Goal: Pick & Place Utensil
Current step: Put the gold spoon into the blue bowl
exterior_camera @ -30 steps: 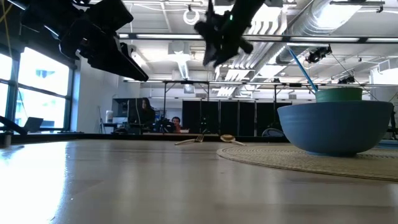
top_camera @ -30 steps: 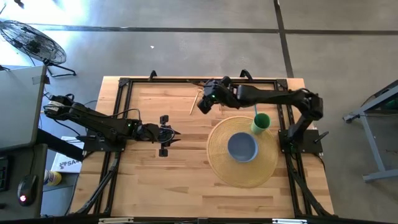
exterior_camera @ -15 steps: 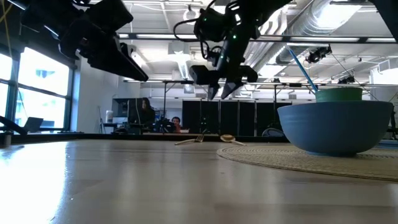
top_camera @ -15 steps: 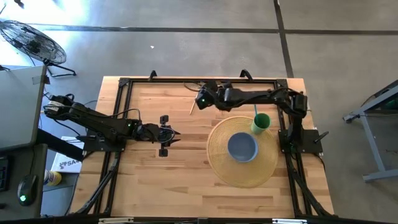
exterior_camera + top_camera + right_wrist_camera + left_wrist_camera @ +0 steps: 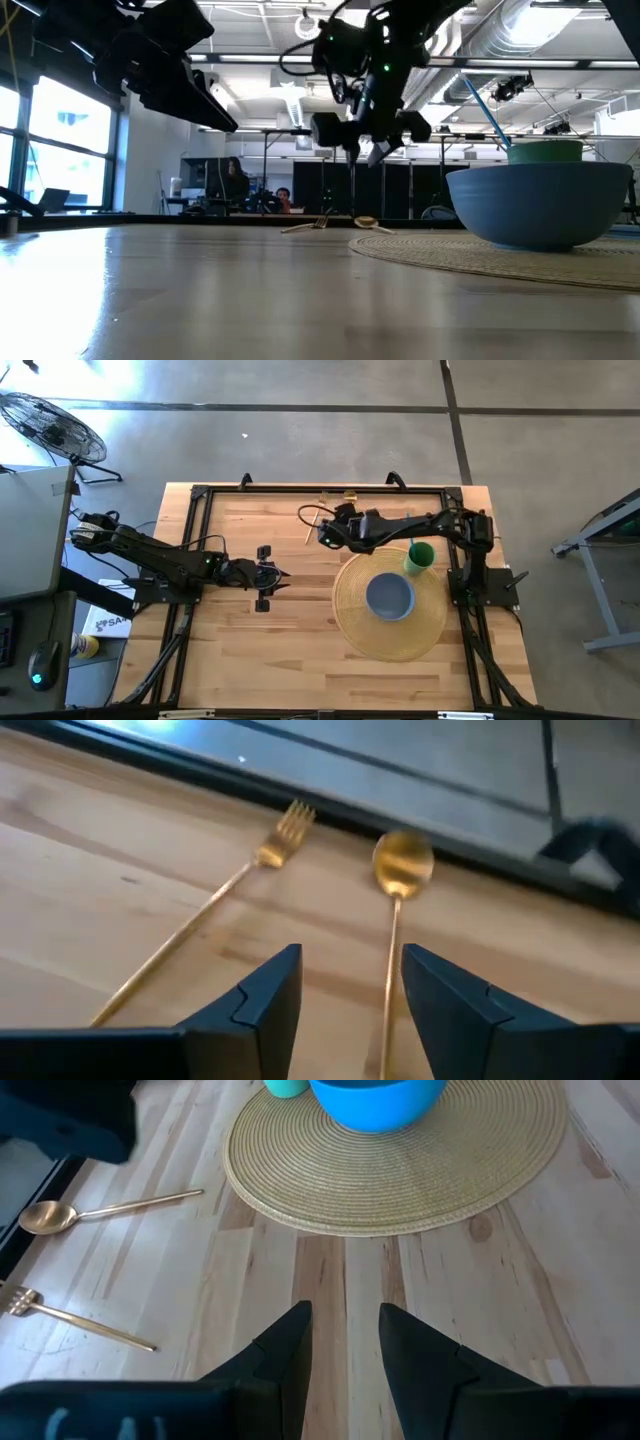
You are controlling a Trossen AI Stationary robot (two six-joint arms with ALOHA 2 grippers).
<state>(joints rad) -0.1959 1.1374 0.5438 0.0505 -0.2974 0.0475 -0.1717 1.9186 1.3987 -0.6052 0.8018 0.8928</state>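
Observation:
A gold fork (image 5: 200, 930) and a gold spoon (image 5: 400, 870) lie flat on the wooden table near its far edge. They also show as fork (image 5: 310, 530) and spoon (image 5: 349, 494) in the high view. My right gripper (image 5: 350, 995) is open and hovers above them, touching neither; the spoon's handle runs in between its fingers in the right wrist view. The low view shows this right gripper (image 5: 365, 148) well clear of the tabletop. My left gripper (image 5: 342, 1342) is open and waits over the table's left half, with the left gripper (image 5: 283, 573) pointing toward the placemat.
A round woven placemat (image 5: 352, 615) lies on the table's right half. On it stand a blue bowl (image 5: 390, 596) and a green cup (image 5: 419, 557) holding a blue straw. A black frame (image 5: 300, 489) runs along the table's far edge, just behind the utensils.
My right gripper has come down from high above the table to a lower height over the fork and spoon, and it has tipped its fingers downward. Fork and spoon have not moved.

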